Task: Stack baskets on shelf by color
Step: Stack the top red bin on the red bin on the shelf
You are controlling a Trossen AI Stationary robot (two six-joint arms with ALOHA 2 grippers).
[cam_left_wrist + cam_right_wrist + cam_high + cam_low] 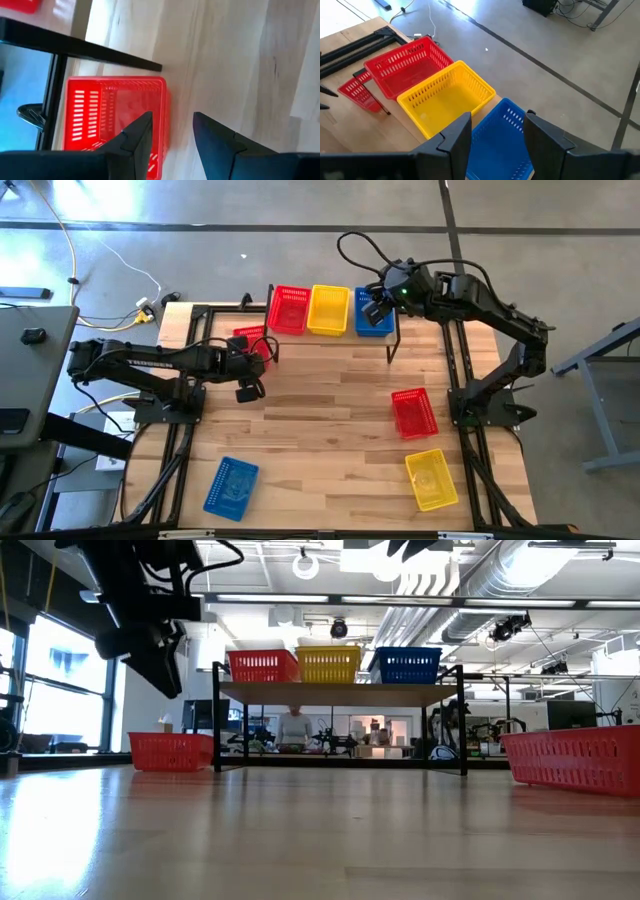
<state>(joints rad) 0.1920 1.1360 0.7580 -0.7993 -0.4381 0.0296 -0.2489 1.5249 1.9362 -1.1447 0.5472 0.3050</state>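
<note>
baskets [331, 309] side by side — long axes parallel

Seven baskets, one shelf, two grippers

Three red baskets [290, 309] [253, 341] [414, 412], two yellow baskets [328, 310] [431, 479] and two blue baskets [374, 318] [231, 486] were visible; one shelf [340, 693] carried one of each colour beneath the right gripper [374, 308], and one red lay beside the left gripper [249, 390].

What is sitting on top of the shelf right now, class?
Three baskets stand in a row on the shelf: a red basket, a yellow basket and a blue basket. Whether any hides a second nested basket cannot be seen.
</note>
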